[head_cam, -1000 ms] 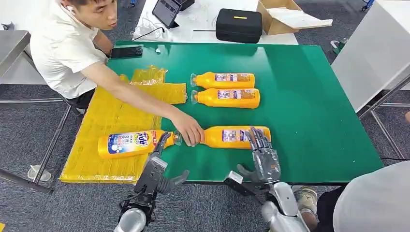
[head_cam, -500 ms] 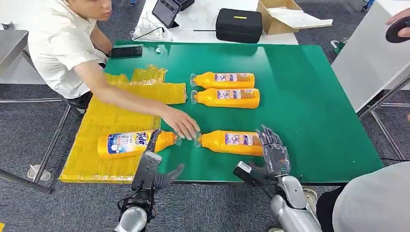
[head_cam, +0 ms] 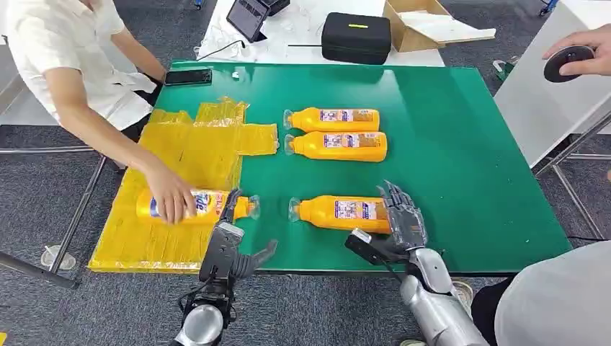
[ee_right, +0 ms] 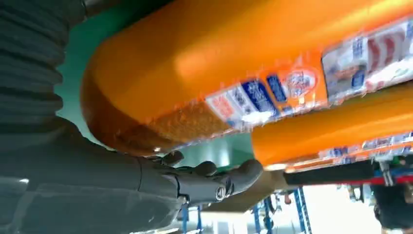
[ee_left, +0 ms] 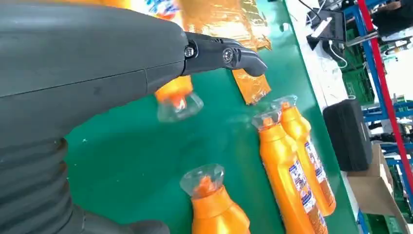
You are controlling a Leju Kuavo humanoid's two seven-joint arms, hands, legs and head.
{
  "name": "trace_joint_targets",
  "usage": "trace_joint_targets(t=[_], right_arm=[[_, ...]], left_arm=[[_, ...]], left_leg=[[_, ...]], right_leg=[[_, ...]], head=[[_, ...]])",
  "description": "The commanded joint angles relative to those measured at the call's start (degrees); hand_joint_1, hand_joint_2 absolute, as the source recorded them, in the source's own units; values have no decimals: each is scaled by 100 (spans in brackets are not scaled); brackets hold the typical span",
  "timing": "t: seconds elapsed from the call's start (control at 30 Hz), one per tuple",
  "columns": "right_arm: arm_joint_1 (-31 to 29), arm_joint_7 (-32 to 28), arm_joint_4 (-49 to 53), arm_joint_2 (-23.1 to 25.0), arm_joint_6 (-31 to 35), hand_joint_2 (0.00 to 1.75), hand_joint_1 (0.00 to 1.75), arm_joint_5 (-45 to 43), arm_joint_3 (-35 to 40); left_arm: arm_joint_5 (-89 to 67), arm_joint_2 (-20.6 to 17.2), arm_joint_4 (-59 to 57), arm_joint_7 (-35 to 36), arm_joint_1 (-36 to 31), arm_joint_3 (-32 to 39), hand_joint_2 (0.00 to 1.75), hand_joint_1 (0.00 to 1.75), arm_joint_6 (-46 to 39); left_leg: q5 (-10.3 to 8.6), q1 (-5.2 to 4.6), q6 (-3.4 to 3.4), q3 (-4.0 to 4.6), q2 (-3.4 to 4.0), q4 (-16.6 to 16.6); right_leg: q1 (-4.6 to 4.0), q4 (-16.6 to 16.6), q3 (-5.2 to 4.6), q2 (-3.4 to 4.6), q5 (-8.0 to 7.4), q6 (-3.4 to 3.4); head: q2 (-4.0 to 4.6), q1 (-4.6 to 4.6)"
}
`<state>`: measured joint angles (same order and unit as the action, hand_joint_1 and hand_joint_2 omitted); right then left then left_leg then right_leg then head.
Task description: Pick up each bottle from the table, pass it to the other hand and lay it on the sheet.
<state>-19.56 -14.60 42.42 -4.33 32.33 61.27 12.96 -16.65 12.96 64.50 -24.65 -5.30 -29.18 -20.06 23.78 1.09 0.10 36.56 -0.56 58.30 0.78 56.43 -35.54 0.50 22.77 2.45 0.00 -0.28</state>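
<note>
left hand [head_cam: 229,249]: grey metal back plate, dark slender fingers, thick grey thumb; a screw head at a finger pivot in the left wrist view.
left wrist: silver round joint, black cabling alongside.
right hand [head_cam: 400,220]: grey metallic segmented fingers, dark palm parts.
right forearm: silver, smooth, rounded casing.
thumb bases: grey, ribbed, bellows-like in both wrist views.

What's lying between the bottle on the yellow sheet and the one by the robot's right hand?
Nothing: the head view shows bare green table between the sheet bottle and the near bottle.
</note>
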Motion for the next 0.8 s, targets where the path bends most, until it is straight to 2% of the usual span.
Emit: trace_joint_targets(t=[0.03,0.23,0.37,0.53,0.57,0.6,0.63,0.67,0.7,0.8], right_arm=[[-784,-64,-1561,127,-40,175,0,-12,252],[-928,-32,-1822,180,-450,175,0,-97,268],[-1122,-15,-1954,178,-1139,175,0,-248,284],[-1287,319,-2053,49,-2130,175,0,-198,551],[-1289,320,-2054,36,-2135,175,0,-199,552],[-1301,320,-2090,15,-2217,175,155,-200,575],[-1307,345,-2114,-8,-2271,175,155,-200,586],[-1310,378,-2135,-13,-2308,175,171,-196,599],[-1320,424,-2179,-26,-2420,175,175,-198,627],[-1330,503,-2238,-68,-2595,175,175,-198,667]], left_arm=[[47,-22,-474,-105,-334,-142,175,0,-142],[-18,-13,-652,-141,-471,-177,175,0,-319],[59,-10,-701,-125,-507,-211,175,0,-270],[91,-39,-686,-90,-526,-264,175,0,-265],[91,-39,-686,-90,-527,-264,175,0,-265],[96,-38,-689,-89,-532,-266,175,0,-265],[102,-37,-692,-90,-537,-266,175,0,-267],[107,-33,-696,-91,-540,-264,175,0,-275],[114,-34,-709,-94,-549,-271,175,0,-278],[125,-31,-735,-105,-562,-281,175,0,-292]], left_leg=[[6,0,6,-33,17,-3],[2,-1,4,-34,9,-5],[1,-2,4,-36,8,-5],[-2,-2,4,-58,7,-6],[-1,0,6,-66,8,-7],[-1,-2,3,-70,10,-6],[2,2,0,-76,15,-4],[2,2,1,-85,17,-4],[-2,1,3,-90,14,-9],[-6,1,4,-99,10,-11]], right_leg=[[-3,-6,27,7,0,-9],[-3,-5,31,-3,2,-9],[-1,-4,28,-2,0,-7],[-1,-7,49,-4,-2,-9],[-4,-10,59,-6,-2,-12],[-2,-8,59,1,-4,-11],[-4,-9,61,5,-7,-13],[-5,-10,69,6,-9,-17],[-5,-15,75,2,-12,-21],[-6,-17,83,-3,-15,-24]], head=[[0,2],[0,4],[-2,4],[0,4],[0,6],[0,2],[0,4],[0,4],[0,4],[0,4]])
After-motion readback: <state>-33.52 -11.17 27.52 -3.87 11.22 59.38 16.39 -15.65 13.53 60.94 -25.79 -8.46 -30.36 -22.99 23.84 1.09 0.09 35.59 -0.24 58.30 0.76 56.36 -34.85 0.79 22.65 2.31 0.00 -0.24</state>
